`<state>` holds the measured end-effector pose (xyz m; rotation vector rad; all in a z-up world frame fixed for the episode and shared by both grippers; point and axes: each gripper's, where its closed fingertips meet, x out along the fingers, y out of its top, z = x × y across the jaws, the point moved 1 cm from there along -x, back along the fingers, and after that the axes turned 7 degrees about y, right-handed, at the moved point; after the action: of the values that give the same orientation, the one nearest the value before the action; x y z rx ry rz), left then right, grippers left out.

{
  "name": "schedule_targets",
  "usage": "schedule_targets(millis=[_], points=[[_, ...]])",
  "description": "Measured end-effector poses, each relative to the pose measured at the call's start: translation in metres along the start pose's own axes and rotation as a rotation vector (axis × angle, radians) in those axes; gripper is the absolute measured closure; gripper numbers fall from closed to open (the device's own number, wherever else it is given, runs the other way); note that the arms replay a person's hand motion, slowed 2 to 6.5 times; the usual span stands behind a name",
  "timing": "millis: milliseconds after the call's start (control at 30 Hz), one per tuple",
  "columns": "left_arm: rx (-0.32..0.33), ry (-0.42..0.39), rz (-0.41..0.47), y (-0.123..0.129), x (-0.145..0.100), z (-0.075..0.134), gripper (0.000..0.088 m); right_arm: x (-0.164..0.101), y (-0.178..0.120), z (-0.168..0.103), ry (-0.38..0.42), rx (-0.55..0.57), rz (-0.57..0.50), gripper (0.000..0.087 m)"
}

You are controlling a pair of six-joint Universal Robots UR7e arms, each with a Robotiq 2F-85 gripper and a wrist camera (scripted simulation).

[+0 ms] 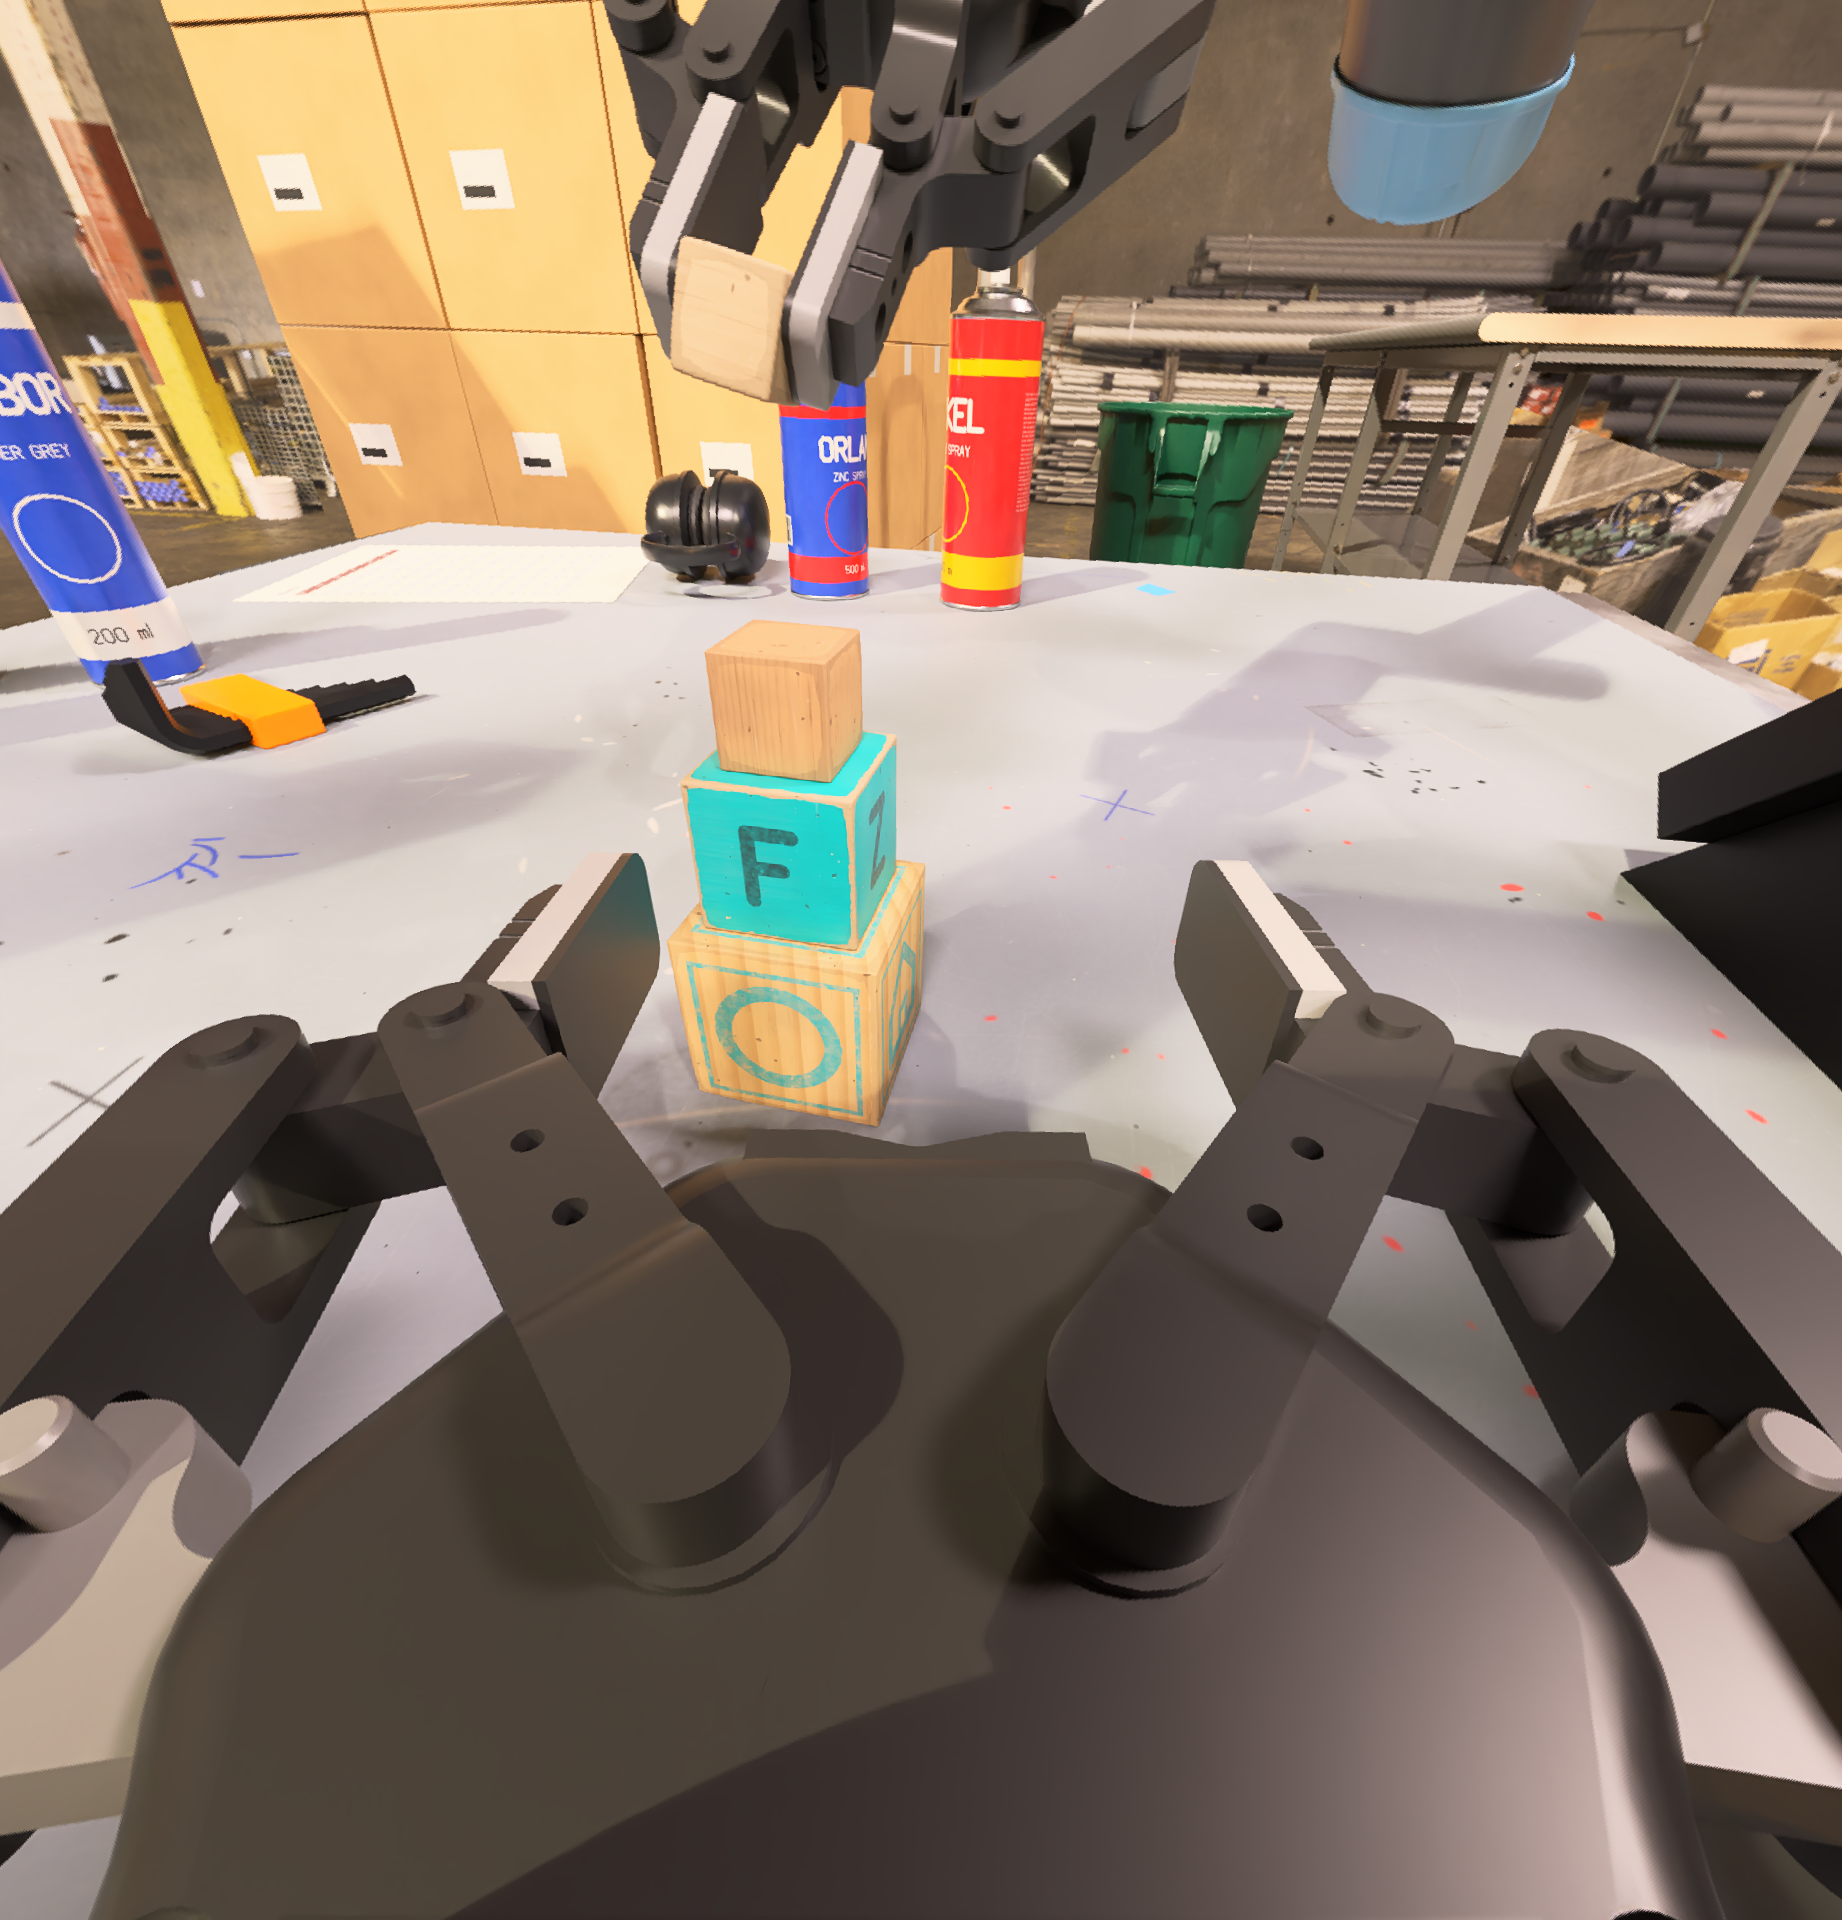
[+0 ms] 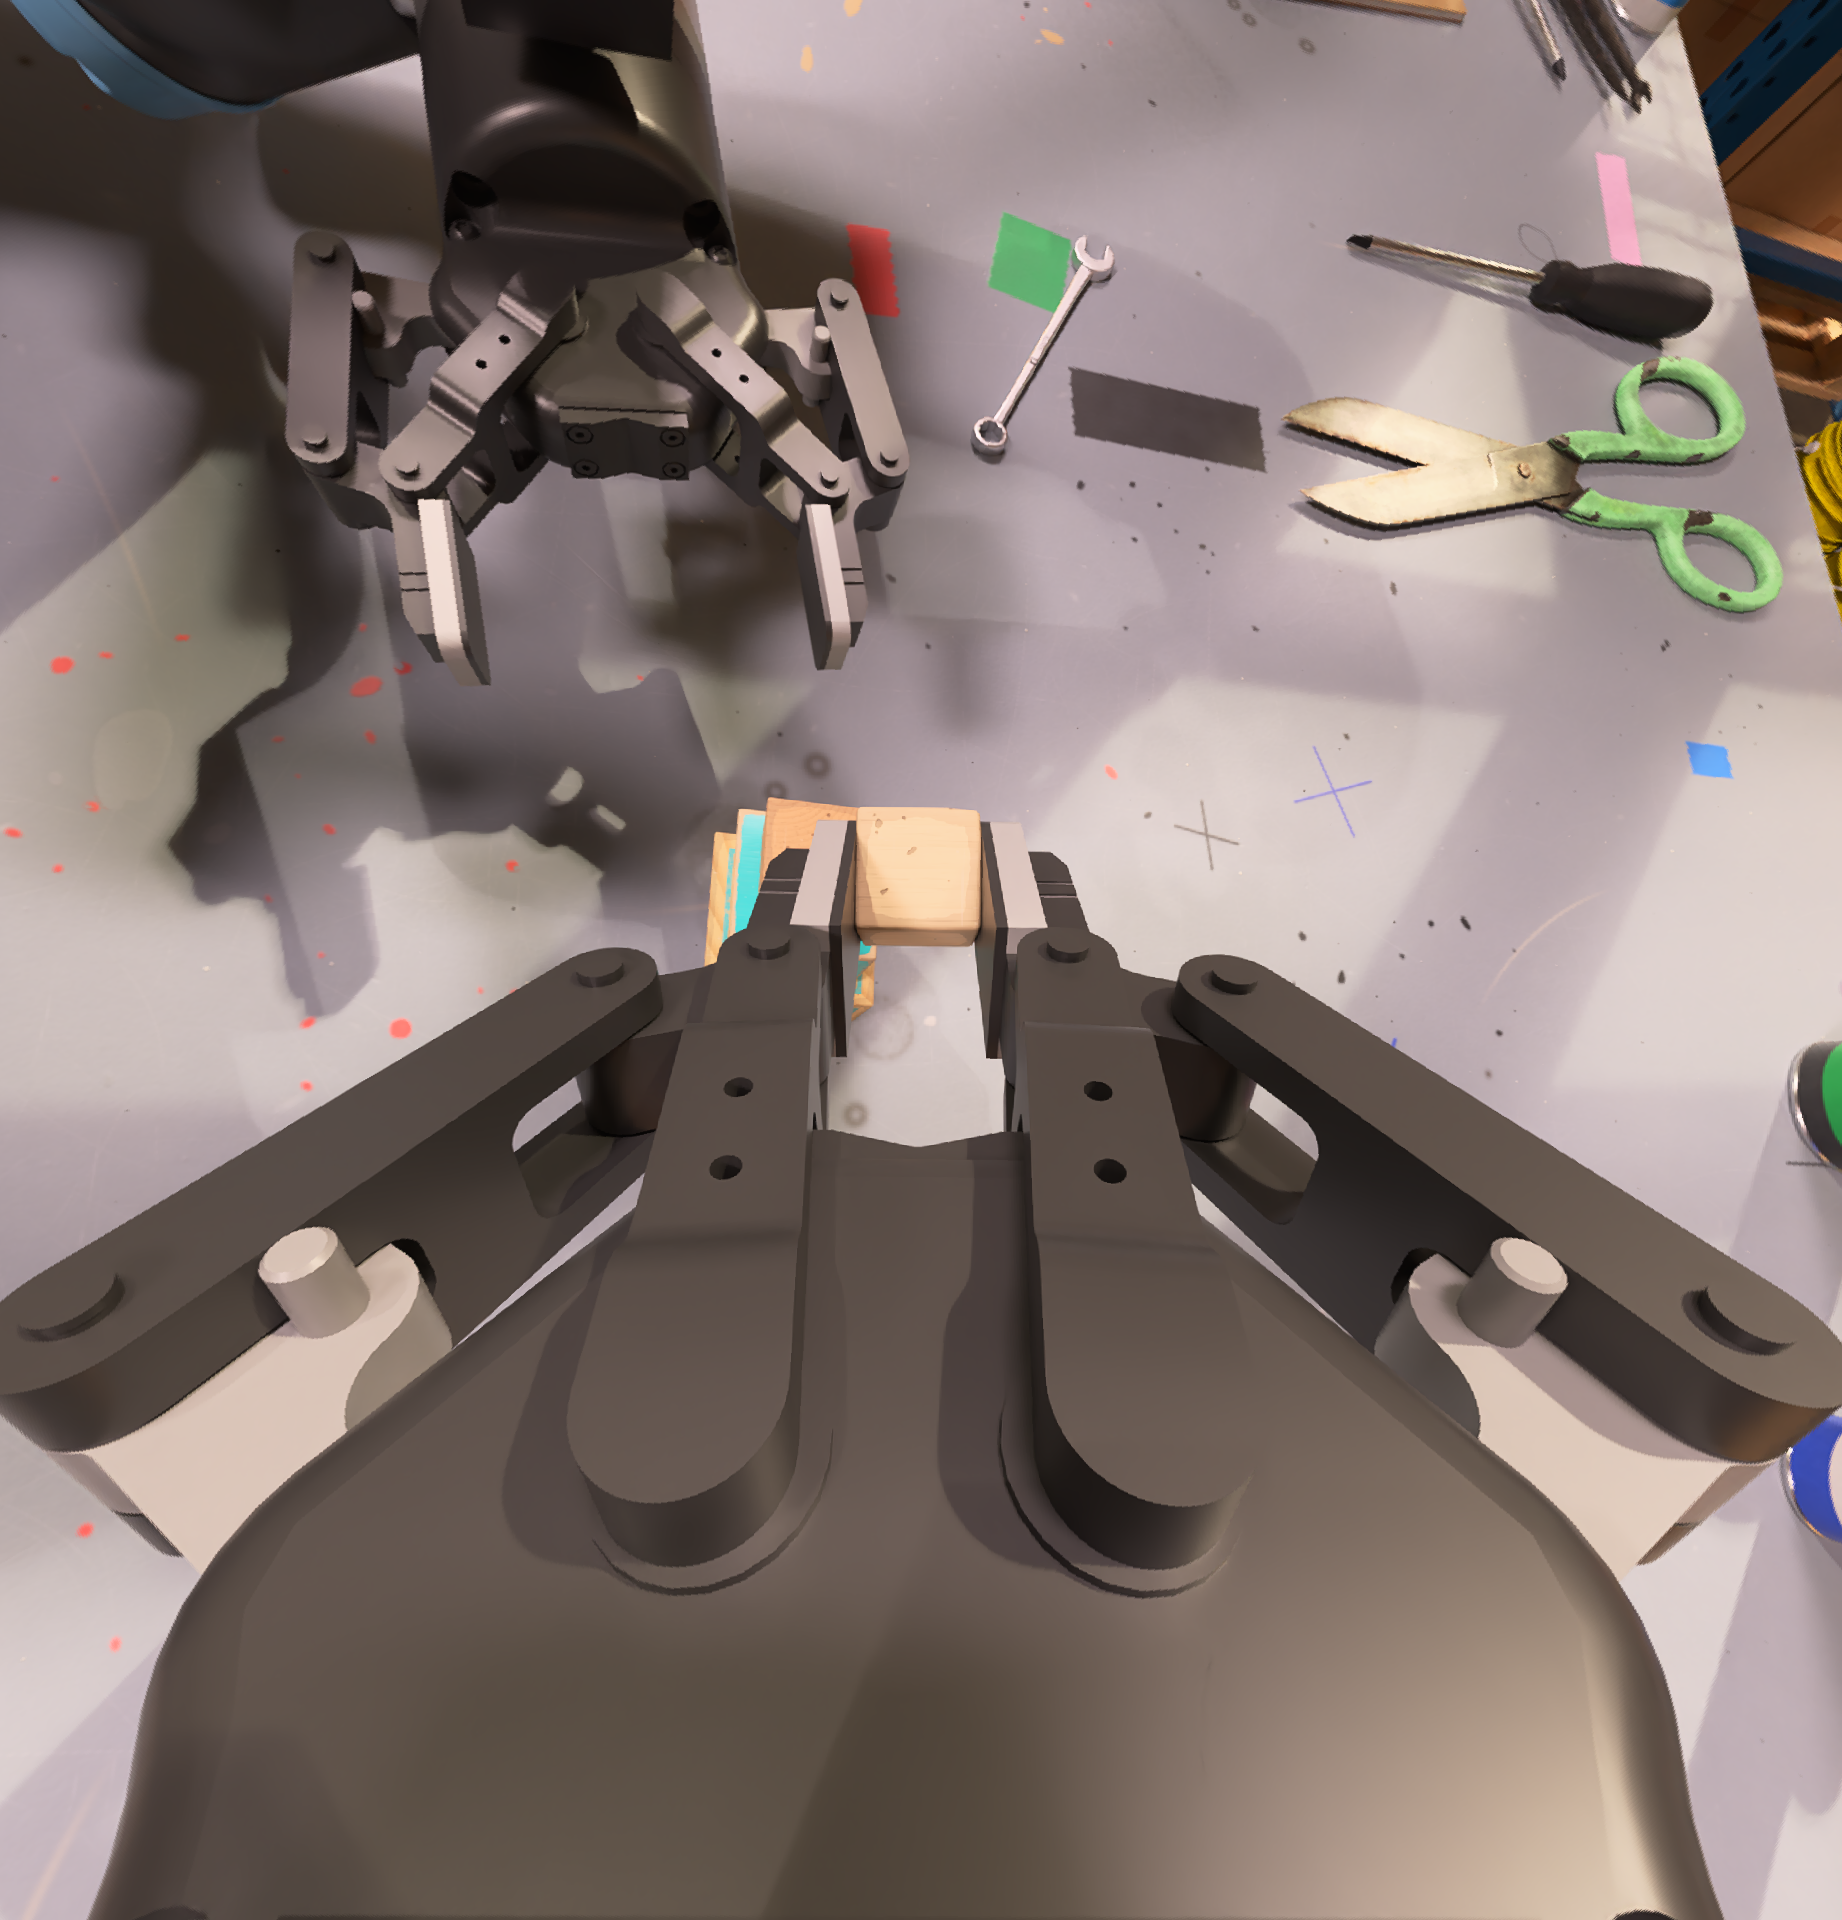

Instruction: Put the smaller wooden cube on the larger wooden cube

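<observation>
A stack of three cubes stands on the grey table: a large wooden cube with a teal ring at the bottom, a teal lettered cube on it, and a plain wooden cube on top. My right gripper is shut on a small pale wooden cube and holds it well above the stack. In the right wrist view this gripper holds the small cube, with the stack partly hidden below. My left gripper is open and empty, just short of the stack; it also shows in the right wrist view.
Blue and red spray cans and black ear muffs stand behind the stack. A hex key set lies left. A black box is at right. Scissors, a wrench and a screwdriver lie farther off.
</observation>
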<state>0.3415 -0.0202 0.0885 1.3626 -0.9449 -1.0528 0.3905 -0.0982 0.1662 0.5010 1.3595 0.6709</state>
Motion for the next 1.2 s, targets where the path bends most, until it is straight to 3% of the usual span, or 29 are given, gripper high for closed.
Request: schedule_targets(millis=[600,1200], points=[[0.007,0.011,0.009,0.001,-0.001,0.000,0.0023,0.010,0.006,-0.024,0.046,0.015,0.008,0.0674],[-0.001,0.018,0.015,0.001,-0.001,-0.002,0.0023,0.020,0.004,-0.030,0.034,0.010,-0.073,0.0674]])
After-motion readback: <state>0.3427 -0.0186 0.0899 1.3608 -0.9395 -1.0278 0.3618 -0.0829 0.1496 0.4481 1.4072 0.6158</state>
